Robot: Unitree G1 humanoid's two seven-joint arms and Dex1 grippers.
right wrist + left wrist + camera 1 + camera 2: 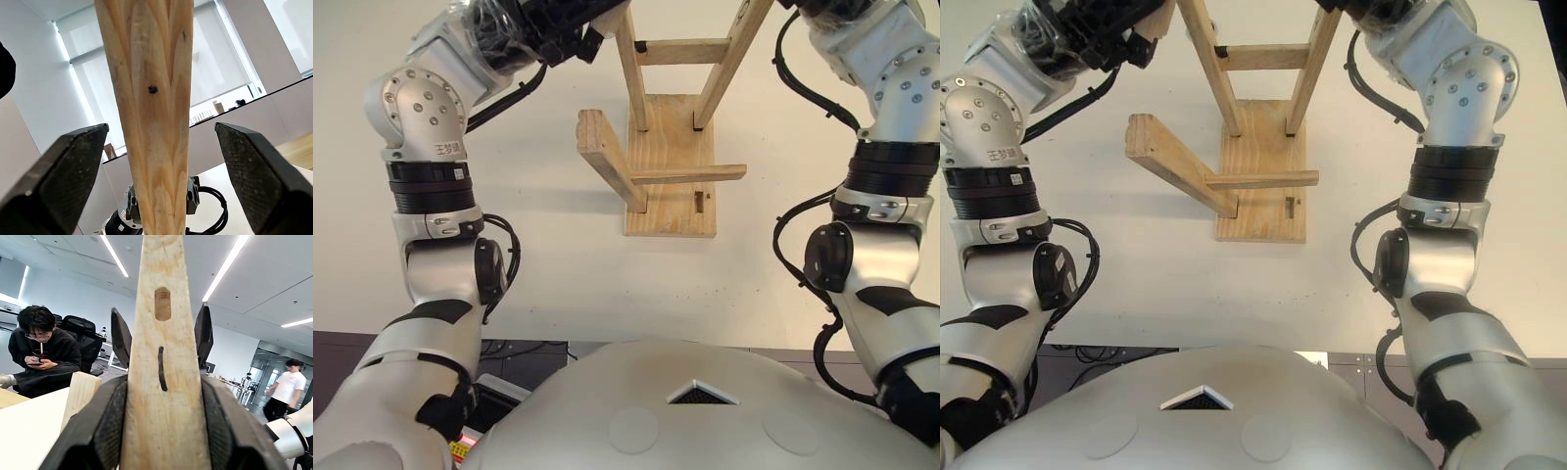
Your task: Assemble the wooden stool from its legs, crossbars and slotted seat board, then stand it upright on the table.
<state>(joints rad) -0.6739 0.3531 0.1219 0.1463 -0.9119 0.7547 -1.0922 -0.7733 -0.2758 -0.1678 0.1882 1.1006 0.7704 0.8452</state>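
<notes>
The slotted seat board (671, 217) lies flat on the white table. Two legs (631, 73) (729, 59) stand in its far slots, joined by a crossbar (683, 51). At the near left corner a third leg (607, 157) sits tilted outward. A second crossbar (680, 174) juts from it to the right with its far end free. The near right slot (698, 203) holds nothing. My left gripper (159, 318) is shut on a loose fourth leg (164, 396) above the stool. My right gripper (161, 126) is open around the same loose leg, its fingers (63, 171) well clear of the wood.
The white table (783, 294) has free room on all sides of the board. Its front edge (607, 340) runs close to my body. Both forearms rise along the left and right of the stool.
</notes>
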